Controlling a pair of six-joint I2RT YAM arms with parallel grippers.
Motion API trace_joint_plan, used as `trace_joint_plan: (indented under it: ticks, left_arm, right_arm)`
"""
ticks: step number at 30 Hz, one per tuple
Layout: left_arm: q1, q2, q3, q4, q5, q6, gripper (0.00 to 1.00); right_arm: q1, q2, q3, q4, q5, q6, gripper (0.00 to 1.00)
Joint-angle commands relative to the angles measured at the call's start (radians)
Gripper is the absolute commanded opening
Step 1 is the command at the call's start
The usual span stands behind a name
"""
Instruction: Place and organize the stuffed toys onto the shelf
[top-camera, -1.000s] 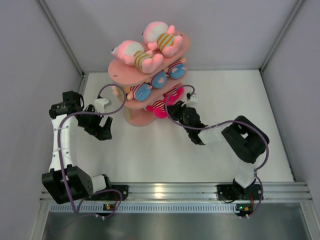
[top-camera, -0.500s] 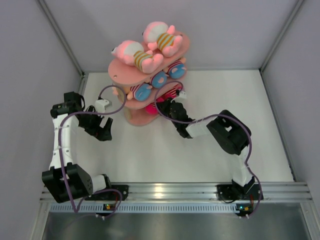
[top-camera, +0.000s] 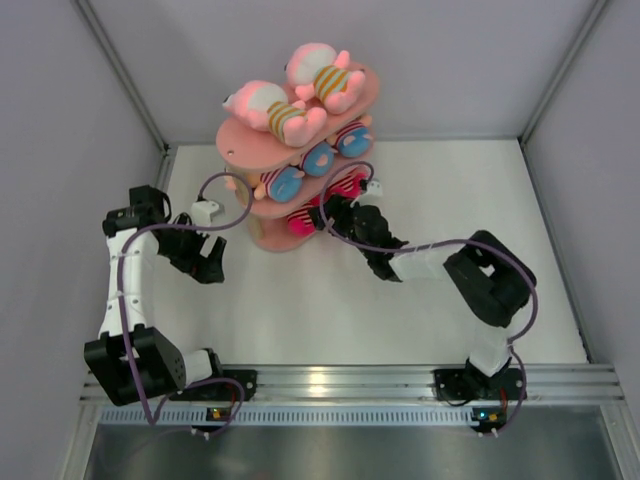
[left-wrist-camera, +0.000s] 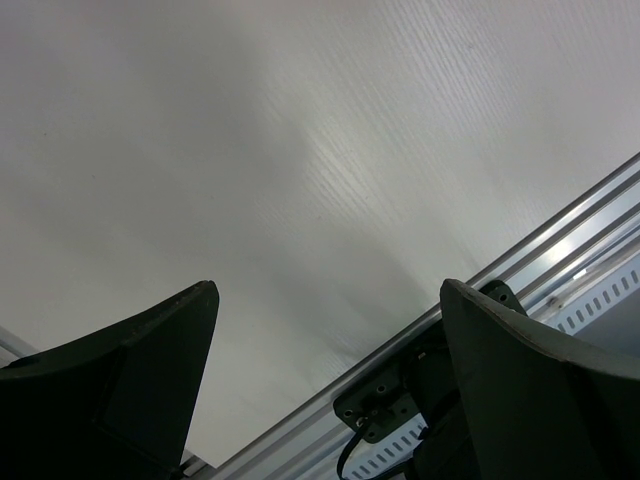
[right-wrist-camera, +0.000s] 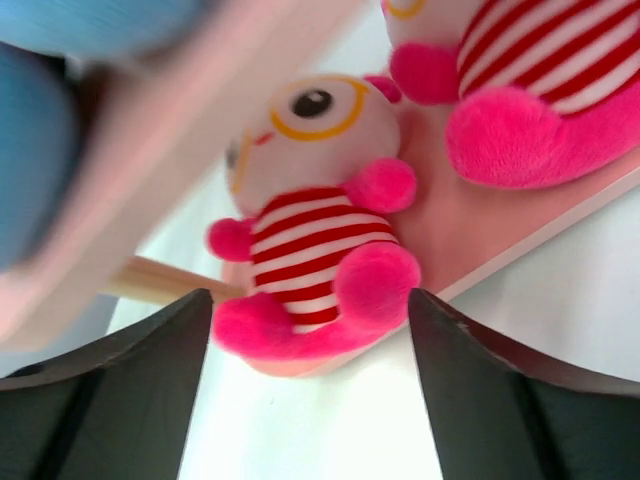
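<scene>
The pink three-tier shelf (top-camera: 262, 142) stands at the back of the table. Two stuffed toys (top-camera: 272, 110) lie on its top board, and blue-footed ones (top-camera: 287, 182) fill the middle board. On the bottom board (right-wrist-camera: 480, 215) sits a red-white striped toy (right-wrist-camera: 315, 235) with pink feet, and a second one (right-wrist-camera: 520, 90) sits beside it. My right gripper (right-wrist-camera: 310, 297) is open just in front of the striped toy's feet, holding nothing. My left gripper (left-wrist-camera: 328, 287) (top-camera: 205, 262) hangs open over bare table, left of the shelf.
White walls close in the table on three sides. An aluminium rail (top-camera: 340, 380) with both arm bases runs along the near edge. The left arm's purple cable (top-camera: 235, 205) loops close to the shelf's left side.
My right gripper pushed the striped toy further in on the bottom board with its jaws closed, then opened. The left arm has stayed put.
</scene>
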Motion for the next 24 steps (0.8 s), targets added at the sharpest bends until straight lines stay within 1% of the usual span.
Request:
trace_joint_plan:
  ticks: [1, 3, 6, 7, 8, 10, 13, 15, 16, 18, 19, 21, 22, 24]
  left_arm:
    - [-0.002, -0.007, -0.02, 0.033, -0.006, 0.002, 0.98]
    - [-0.002, -0.007, -0.027, 0.048, -0.023, -0.009, 0.98]
    - [-0.001, 0.002, -0.05, 0.104, -0.084, -0.067, 0.98]
    - [-0.001, 0.005, -0.058, 0.134, -0.101, -0.081, 0.98]
    - [-0.001, 0.01, -0.069, 0.148, -0.134, -0.096, 0.98]
    - [-0.002, 0.023, -0.083, 0.179, -0.164, -0.138, 0.98]
    - [-0.002, 0.052, -0.106, 0.236, -0.231, -0.188, 0.98]
    - [-0.002, 0.08, -0.107, 0.265, -0.262, -0.225, 0.97]
    - [-0.001, 0.091, -0.109, 0.268, -0.271, -0.236, 0.97]
    - [-0.002, 0.117, -0.1, 0.283, -0.288, -0.268, 0.98]
    - [-0.002, 0.125, -0.098, 0.289, -0.294, -0.276, 0.98]
    - [-0.001, 0.135, -0.1, 0.302, -0.314, -0.294, 0.98]
    - [-0.002, 0.135, -0.1, 0.305, -0.323, -0.297, 0.98]
    - [-0.002, 0.137, -0.109, 0.317, -0.345, -0.307, 0.98]
  right_arm:
    - [-0.008, -0.201, -0.051, -0.075, 0.005, -0.064, 0.81]
    - [-0.014, -0.297, -0.068, -0.148, -0.008, -0.127, 0.87]
    - [-0.049, -0.4, -0.081, -0.386, -0.084, -0.203, 0.93]
    - [-0.066, -0.419, -0.077, -0.456, -0.099, -0.222, 0.93]
    - [-0.103, -0.437, -0.081, -0.582, -0.133, -0.262, 0.93]
    - [-0.141, -0.498, -0.1, -0.673, -0.156, -0.3, 0.94]
    - [-0.242, -0.597, -0.163, -0.845, -0.15, -0.342, 0.96]
    - [-0.301, -0.658, -0.175, -0.961, -0.102, -0.349, 1.0]
    - [-0.375, -0.673, -0.183, -0.988, -0.081, -0.349, 0.99]
    - [-0.478, -0.704, -0.189, -1.043, -0.105, -0.346, 0.99]
    - [-0.6, -0.71, -0.189, -1.054, -0.177, -0.342, 0.99]
    - [-0.735, -0.718, -0.187, -1.077, -0.235, -0.317, 0.99]
    - [-0.855, -0.72, -0.181, -1.086, -0.263, -0.314, 0.99]
    - [-0.934, -0.718, -0.174, -1.092, -0.25, -0.313, 0.99]
